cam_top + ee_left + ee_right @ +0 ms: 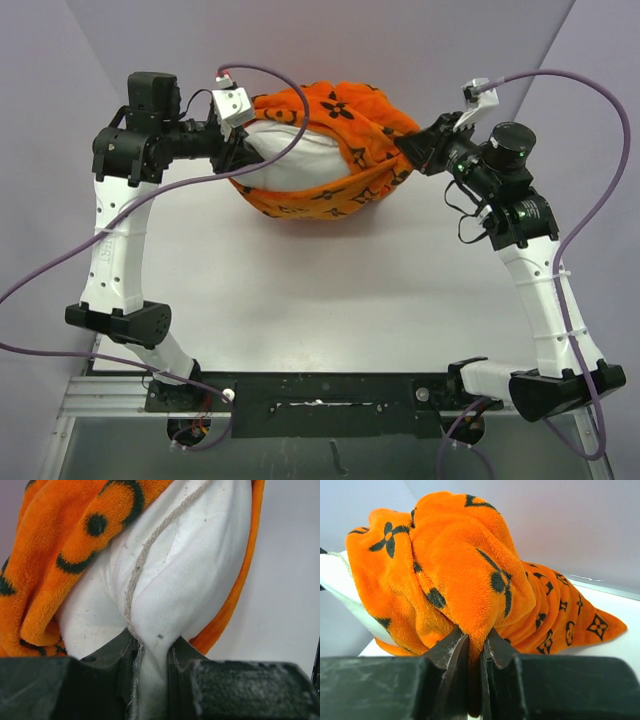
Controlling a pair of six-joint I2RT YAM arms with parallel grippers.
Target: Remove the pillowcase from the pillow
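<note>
The orange pillowcase (345, 120) with dark monogram motifs is bunched over the right part of the white pillow (295, 160), held above the table's far side between both arms. My left gripper (235, 148) is shut on the pillow's bare white corner (165, 605), along its corded seam. My right gripper (410, 143) is shut on a fold of the pillowcase (465, 575). The pillow's left half is bare; a strip of pillowcase (235, 585) hangs under it. A sliver of the pillow (340, 587) shows at the left of the right wrist view.
The white table (320, 290) spreads below the hanging bundle. Grey walls stand close behind it. Purple cables (290, 120) loop over both arms, one crossing in front of the pillow. The arms' bases stand on the black rail (330, 395) at the near edge.
</note>
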